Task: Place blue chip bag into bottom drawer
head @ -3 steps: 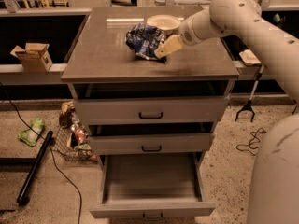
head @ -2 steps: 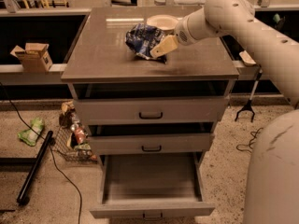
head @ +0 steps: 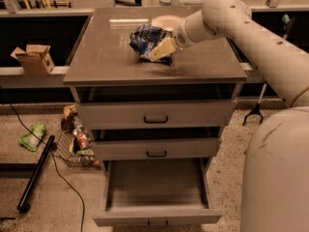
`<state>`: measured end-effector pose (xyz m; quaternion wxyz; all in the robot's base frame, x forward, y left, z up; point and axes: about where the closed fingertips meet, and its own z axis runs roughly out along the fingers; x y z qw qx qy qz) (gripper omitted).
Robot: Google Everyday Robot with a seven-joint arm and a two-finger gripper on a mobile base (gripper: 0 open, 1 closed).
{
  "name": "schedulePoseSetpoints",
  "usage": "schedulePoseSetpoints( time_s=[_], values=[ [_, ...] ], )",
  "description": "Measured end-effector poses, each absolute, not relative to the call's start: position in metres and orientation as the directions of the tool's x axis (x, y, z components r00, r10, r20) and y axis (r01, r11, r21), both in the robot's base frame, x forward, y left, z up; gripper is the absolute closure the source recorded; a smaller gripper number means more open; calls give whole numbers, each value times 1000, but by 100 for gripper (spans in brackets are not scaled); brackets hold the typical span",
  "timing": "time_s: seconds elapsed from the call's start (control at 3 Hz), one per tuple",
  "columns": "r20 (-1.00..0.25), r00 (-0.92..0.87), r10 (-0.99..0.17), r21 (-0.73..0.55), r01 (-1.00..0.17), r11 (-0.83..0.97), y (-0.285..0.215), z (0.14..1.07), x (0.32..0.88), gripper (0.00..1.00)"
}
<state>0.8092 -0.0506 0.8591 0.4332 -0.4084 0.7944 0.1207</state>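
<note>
Atop the cabinet (head: 111,57), gripper (head: 164,51) fingers (head: 161,49) are open at the blue chip bag (head: 144,37).

My grey counter (head: 106,57) carries two things, both about midway along it. The crumpled blue chip bag (head: 145,37) is one. The cream bowl (head: 165,21) stands just behind the bag. My pincer (head: 161,50) is against the bag's front right side.

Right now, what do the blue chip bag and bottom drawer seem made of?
Blue chip bag: likely foil film, shiny, crumpled with glints. Bottom drawer: perhaps painted metal or laminate, flat matte grey. The gripper is at the bag.
</note>
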Motion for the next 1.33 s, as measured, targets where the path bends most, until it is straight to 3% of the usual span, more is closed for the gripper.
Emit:
schedulePoseSetpoints(
  time_s=[0.33, 0.67, 1.33],
  values=[
    [-787, -292, -543, -151, -763, 629, -43, 856, 811, 0],
    [-786, -290, -545, -143, -774, 617, -36, 854, 813, 18],
    [-784, -284, -552, -133, -792, 596, -22, 854, 813, 64]
  ],
)
